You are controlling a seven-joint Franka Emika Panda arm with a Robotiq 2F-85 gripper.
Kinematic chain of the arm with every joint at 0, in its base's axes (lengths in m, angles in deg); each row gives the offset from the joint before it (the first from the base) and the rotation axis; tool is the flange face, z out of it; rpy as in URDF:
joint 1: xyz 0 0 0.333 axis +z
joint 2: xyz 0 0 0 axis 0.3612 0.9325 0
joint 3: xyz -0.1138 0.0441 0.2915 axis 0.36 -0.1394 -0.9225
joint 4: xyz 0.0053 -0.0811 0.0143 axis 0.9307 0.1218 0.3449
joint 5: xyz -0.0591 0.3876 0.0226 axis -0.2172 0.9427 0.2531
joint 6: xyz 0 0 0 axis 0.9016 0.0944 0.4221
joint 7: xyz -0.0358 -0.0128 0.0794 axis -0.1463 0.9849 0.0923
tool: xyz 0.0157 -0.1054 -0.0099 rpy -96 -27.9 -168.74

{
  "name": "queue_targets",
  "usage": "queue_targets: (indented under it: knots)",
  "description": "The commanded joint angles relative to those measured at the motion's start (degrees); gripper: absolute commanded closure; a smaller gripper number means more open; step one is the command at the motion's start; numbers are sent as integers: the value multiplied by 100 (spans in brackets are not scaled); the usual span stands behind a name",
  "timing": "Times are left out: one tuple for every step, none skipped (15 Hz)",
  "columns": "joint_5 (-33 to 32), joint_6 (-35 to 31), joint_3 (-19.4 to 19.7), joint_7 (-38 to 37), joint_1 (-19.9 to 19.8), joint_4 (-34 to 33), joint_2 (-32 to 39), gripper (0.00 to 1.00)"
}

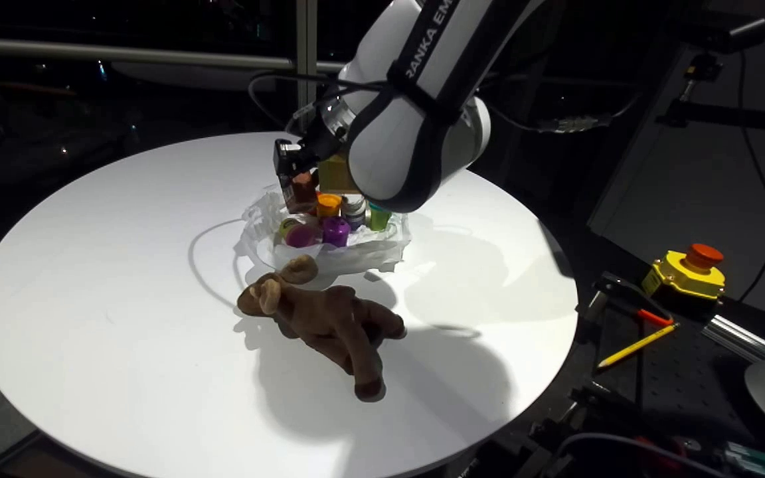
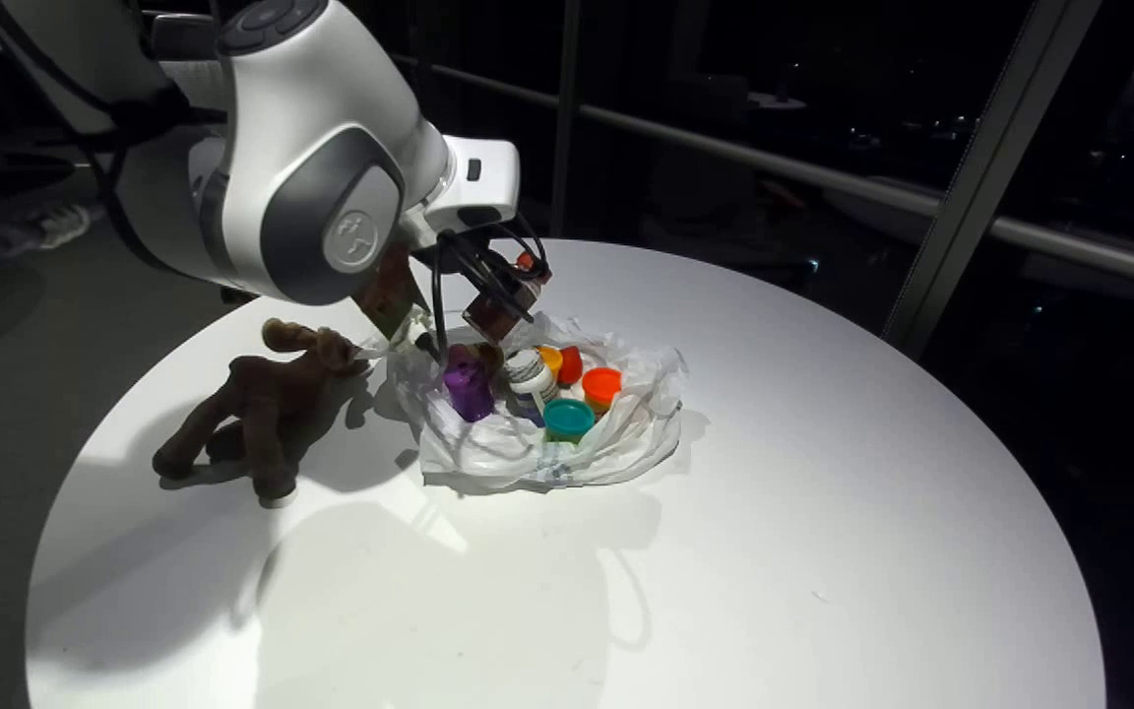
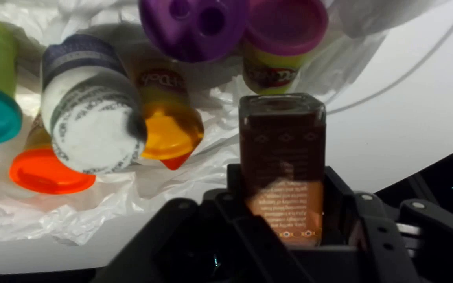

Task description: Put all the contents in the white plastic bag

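My gripper (image 3: 277, 184) is shut on a square glass bottle (image 3: 283, 153) with brown contents, one finger on each side. In both exterior views this bottle (image 2: 500, 313) hangs tilted over the white plastic bag (image 2: 661, 404), at its far side. Spread on the table, the wrinkled bag holds several small pots: a purple one (image 1: 336, 231), a teal-lidded one (image 2: 568, 420), an orange-red-lidded one (image 2: 601, 387) and others. A white-capped bottle (image 3: 96, 133) stands among them. The brown plush animal (image 1: 329, 318) lies on the table outside the bag, beside its edge.
A round white table (image 1: 123, 332) carries everything. By the wrist shows a brown flat-sided thing (image 2: 390, 295), which I cannot identify. Off the table are a red-topped yellow stop button (image 1: 691, 272) and a yellow pencil (image 1: 638, 345). A railing (image 2: 754, 158) runs behind.
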Motion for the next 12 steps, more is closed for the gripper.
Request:
queue_targets:
  knots:
    - [260, -122, 367, 44, 386, -143, 311, 74]
    - [263, -111, 470, 88, 480, -97, 334, 74]
    - [735, -117, 289, 695, 376, -87, 309, 74]
    - [364, -73, 652, 316, 633, 6, 347, 74]
    - [418, -25, 727, 505, 697, 38, 352, 74]
    - [393, 2, 869, 590, 805, 112, 350, 74]
    - [780, 27, 728, 1161, 718, 129, 309, 74]
    - [787, 40, 794, 1311, 755, 204, 279, 74]
    - [836, 62, 829, 1525, 764, 258, 253, 74]
    - [859, 89, 826, 1683, 740, 291, 224, 74]
    - [852, 153, 801, 1800, 691, 319, 155, 74]
    - [852, 206, 798, 1879, 660, 324, 132, 74]
